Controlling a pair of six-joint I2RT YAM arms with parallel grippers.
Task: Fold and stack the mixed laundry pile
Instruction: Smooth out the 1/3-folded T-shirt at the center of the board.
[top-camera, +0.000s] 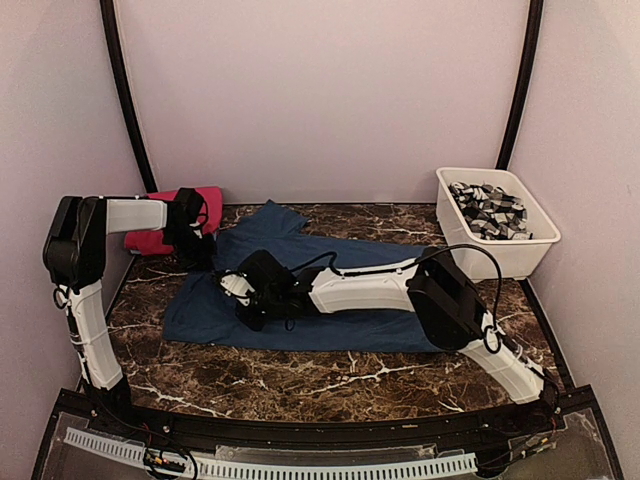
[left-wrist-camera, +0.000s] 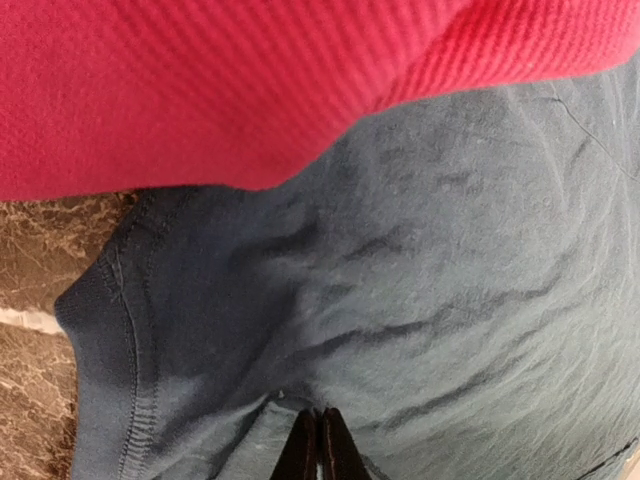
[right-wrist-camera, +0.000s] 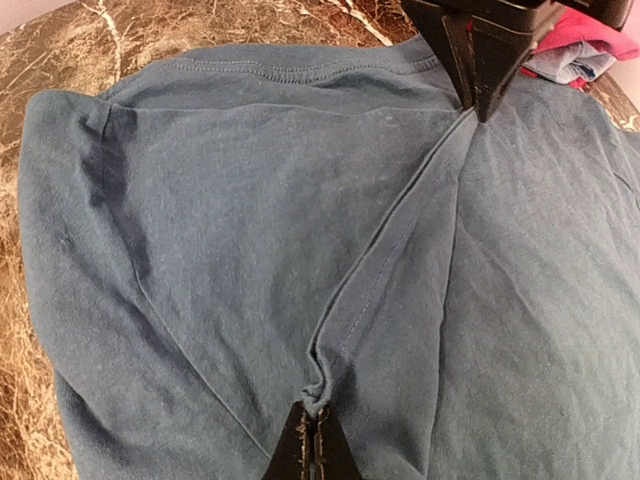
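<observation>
Both left gripper (left-wrist-camera: 318, 422) and right gripper (right-wrist-camera: 312, 432) tight on navy shirt (right-wrist-camera: 230, 200) crease, seemingly inboard of hems.

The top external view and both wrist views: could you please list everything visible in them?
dark blue shirt: one, navy, spread flat mid-table
pink garment: one, magenta-pink, back left, overlapping the shirt's edge
light blue cloth: one, pale blue, peeking from under the pink garment
patterned cloths: a heap, count unclear, grey-and-white, inside the tub
tub: one, white, back right
table: one, brown marble
left gripper: one, black, shut on the shirt beside the pink garment
right gripper: one, black, shut on a shirt fold
</observation>
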